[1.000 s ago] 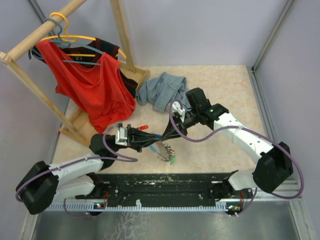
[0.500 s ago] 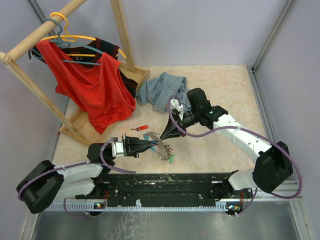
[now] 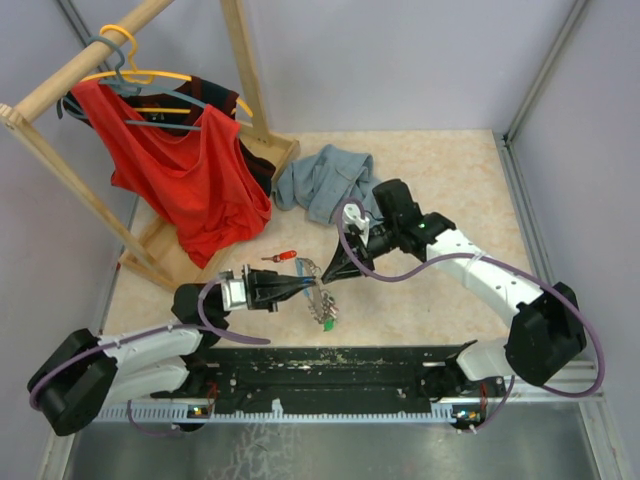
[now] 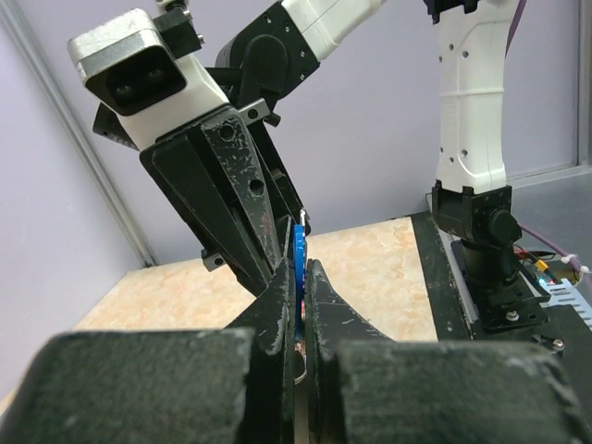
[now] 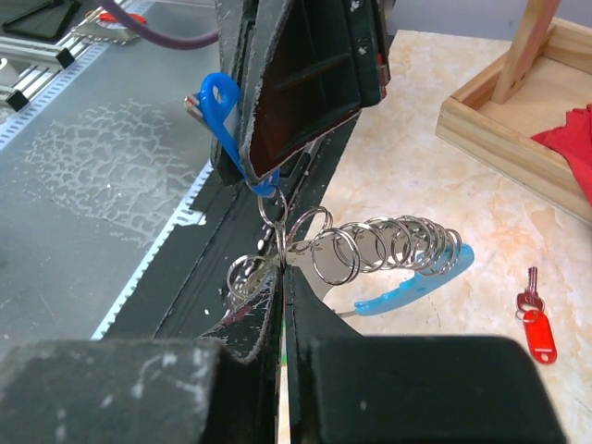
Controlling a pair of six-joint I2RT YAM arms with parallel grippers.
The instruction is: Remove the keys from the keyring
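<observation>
My left gripper (image 3: pixel 308 287) is shut on a blue key (image 4: pixel 298 248), whose blue head (image 5: pixel 220 104) pokes out beside its fingers in the right wrist view. My right gripper (image 3: pixel 328 275) meets it tip to tip. It is shut on the keyring (image 5: pixel 412 285), pinching the silvery chain of rings (image 5: pixel 388 245) next to the light blue part. More keys (image 3: pixel 325 312) dangle below the two grippers, well above the table. A red key (image 3: pixel 285 256) lies loose on the table behind the left gripper, and also shows as the red key (image 5: pixel 535 328) in the right wrist view.
A grey-blue cloth (image 3: pixel 325 180) lies bunched behind the right arm. A wooden clothes rack (image 3: pixel 60 175) with a red garment (image 3: pixel 190 180) on hangers stands at the back left. Its base frame (image 5: pixel 504 129) is close to the red key. A black rail (image 3: pixel 330 365) runs along the near edge.
The left gripper has sunk lower and come slightly nearer. The right gripper has barely moved with the keyring. The hanging keys shifted. Both stay shut.
</observation>
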